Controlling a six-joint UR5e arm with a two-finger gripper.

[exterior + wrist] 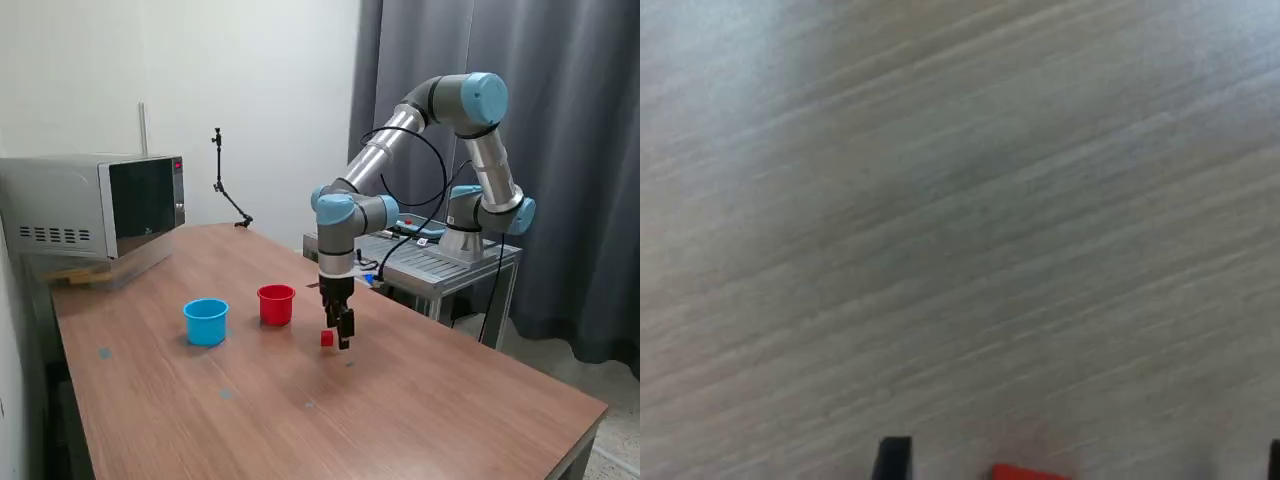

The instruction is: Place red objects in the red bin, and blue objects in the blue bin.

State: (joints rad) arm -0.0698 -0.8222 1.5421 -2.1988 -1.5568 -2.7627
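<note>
The one red cube point(327, 339) I can see sits on the wooden table point(420, 400), just beside my gripper point(343, 338) on the exterior view's left. In the wrist view a blurred sliver of the same red cube point(1028, 472) shows at the picture's edge, between one dark fingertip point(893, 458) and a thin dark strip at the far corner that may be my other finger. From that, my fingers stand apart with the cube between them, not pressed against either one as far as I can tell; I have hold of nothing that shows. My gripper points straight down and hangs low over the tabletop, its tips close to the wood.

The red cup point(276, 304) stands upright on the table, near the cube and further toward the exterior view's left. The light blue cup point(206, 321) stands upright beside it, further left again, the two cups close but apart. I cannot see inside either cup. No blue cube shows in either view.

A microwave oven point(95, 205) sits at the table's far corner on the exterior view's left, well apart from the cups. A dark grey curtain point(560, 120) hangs behind my arm.
</note>
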